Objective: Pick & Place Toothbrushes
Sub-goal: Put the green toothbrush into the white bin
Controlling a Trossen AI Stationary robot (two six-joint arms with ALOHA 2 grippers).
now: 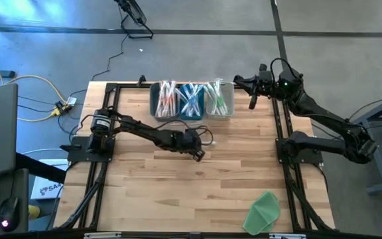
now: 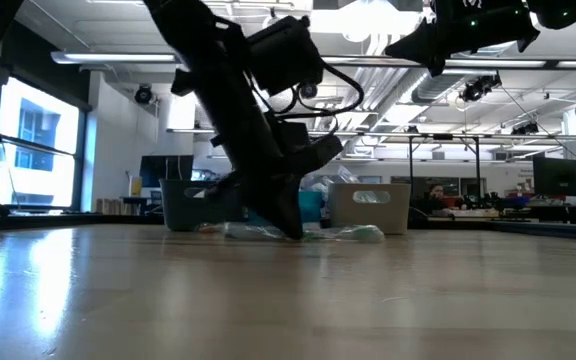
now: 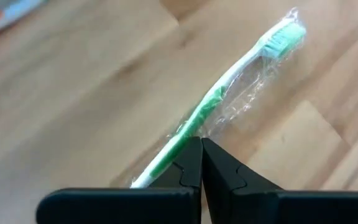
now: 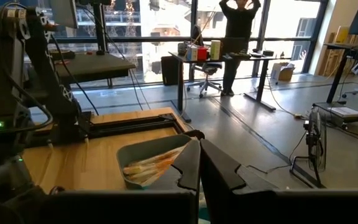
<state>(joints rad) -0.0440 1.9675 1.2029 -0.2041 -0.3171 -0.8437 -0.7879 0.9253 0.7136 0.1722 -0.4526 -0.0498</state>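
Three bins: filled with sorted toothbrushes, at the worktop's far edge.
Left hand: fingers together, tips low beside a wrapped green toothbrush lying on the worktop; grip unclear.
Right hand: closed, empty, raised beside the bins.
Progress: seemingly near finished; this brush remains.

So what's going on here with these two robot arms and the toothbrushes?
The left gripper is down at the wooden table, its fingers shut on a green toothbrush in a clear wrapper, just in front of three bins filled with toothbrushes sorted by colour. The right gripper waits, shut and empty, raised beside the bins at the table's far right. A green cloth lies near the front edge.
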